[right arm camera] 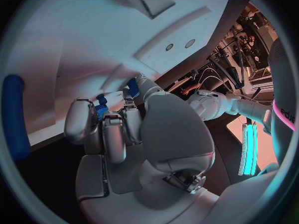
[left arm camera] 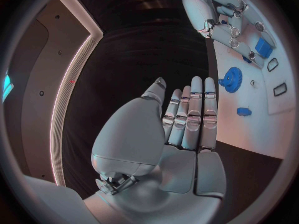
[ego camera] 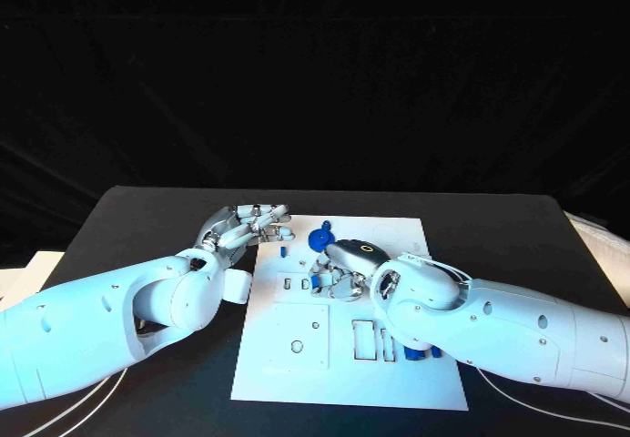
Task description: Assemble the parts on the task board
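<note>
The white task board (ego camera: 296, 369) lies in the middle of the black table. My right hand (ego camera: 344, 269) is curled down over the board's middle, and its fingertips (right arm camera: 81, 119) pinch a small blue part (right arm camera: 101, 107) above the board (right arm camera: 93, 45). The left wrist view shows that blue part (left arm camera: 263, 47) beside the right hand (left arm camera: 218, 20). A blue gear (ego camera: 320, 240) (left arm camera: 232, 78) and a small blue piece (ego camera: 285, 248) (left arm camera: 243, 111) lie near the board's far edge. My left hand (ego camera: 249, 226) (left arm camera: 187, 119) hovers at the board's far left corner, fingers straight, holding nothing.
More blue parts (ego camera: 418, 352) lie on the board's right side, partly under my right forearm. Rectangular and round slots (ego camera: 365, 337) mark the board's near half. A long blue piece (right arm camera: 14, 114) shows at the rim of the right wrist view. Bare black table (ego camera: 512, 228) surrounds the board.
</note>
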